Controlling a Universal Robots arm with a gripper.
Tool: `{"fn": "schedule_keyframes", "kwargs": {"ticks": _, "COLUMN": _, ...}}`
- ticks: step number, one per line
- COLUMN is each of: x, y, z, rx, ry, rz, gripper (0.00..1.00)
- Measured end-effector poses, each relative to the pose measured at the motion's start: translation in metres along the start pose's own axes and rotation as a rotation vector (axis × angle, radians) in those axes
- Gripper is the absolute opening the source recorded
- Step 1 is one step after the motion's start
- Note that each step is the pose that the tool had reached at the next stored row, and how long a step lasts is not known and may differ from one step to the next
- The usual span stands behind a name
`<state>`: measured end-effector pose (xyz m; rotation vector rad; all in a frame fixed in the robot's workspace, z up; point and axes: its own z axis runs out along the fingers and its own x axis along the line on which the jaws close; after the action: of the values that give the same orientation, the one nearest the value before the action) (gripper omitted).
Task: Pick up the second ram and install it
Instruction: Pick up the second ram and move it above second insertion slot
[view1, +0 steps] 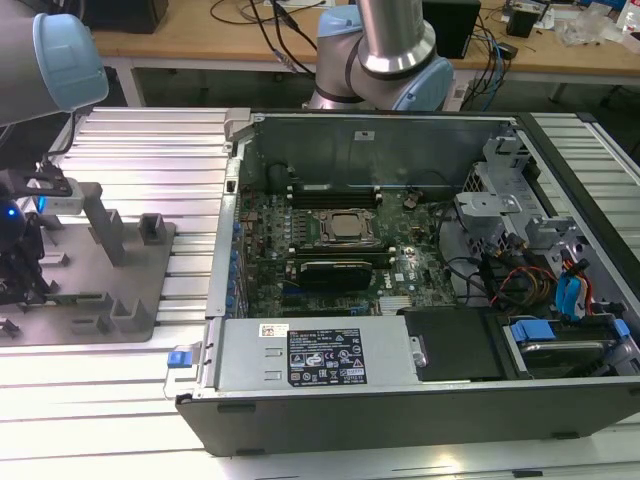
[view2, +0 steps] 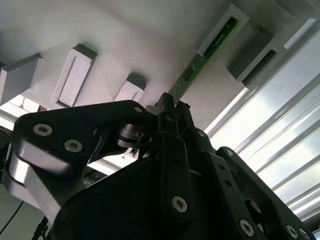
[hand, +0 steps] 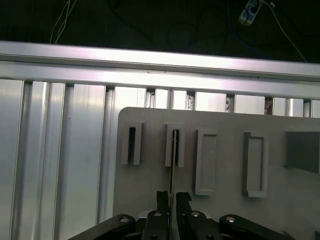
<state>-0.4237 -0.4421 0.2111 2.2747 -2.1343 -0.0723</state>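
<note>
The second ram (hand: 172, 160) is a thin green stick standing on edge, its far end in a slotted holder of the grey tray (hand: 225, 200). In the second wrist view the ram (view2: 207, 55) runs from that holder down to my gripper (view2: 173, 104). My gripper (hand: 172, 196) has one finger on each side of the stick's near end and looks shut on it. In the exterior view the gripper (view1: 22, 262) is low over the tray (view1: 150, 270) at the exterior view's left.
An open computer case (view1: 400, 400) lies to the exterior view's right of the tray, with memory slots (view1: 335, 193), a silver processor (view1: 345, 228) and a black card (view1: 340, 270) inside. The tray carries a tall post (view1: 105, 220) and an empty holder (hand: 131, 145). A ribbed aluminium table (view1: 150, 150) lies beneath.
</note>
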Motion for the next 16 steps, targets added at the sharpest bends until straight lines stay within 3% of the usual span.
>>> {"fn": "schedule_keyframes", "kwargs": {"ticks": 5, "x": 0.0000, "y": -0.0001, "z": 0.0021, "rx": -0.0001, "ry": 0.0001, "rz": 0.000, "gripper": 0.19}}
{"fn": "schedule_keyframes", "kwargs": {"ticks": 7, "x": 0.0001, "y": -0.0001, "z": 0.0023, "rx": -0.0001, "ry": 0.0001, "rz": 0.000, "gripper": 0.10}}
{"fn": "schedule_keyframes", "kwargs": {"ticks": 14, "x": 0.0001, "y": -0.0001, "z": 0.0031, "rx": -0.0001, "ry": 0.0001, "rz": 0.000, "gripper": 0.09}}
{"fn": "schedule_keyframes", "kwargs": {"ticks": 16, "x": 0.0000, "y": -0.0001, "z": 0.0033, "rx": 0.0005, "ry": -0.0012, "rz": 0.028, "gripper": 0.09}}
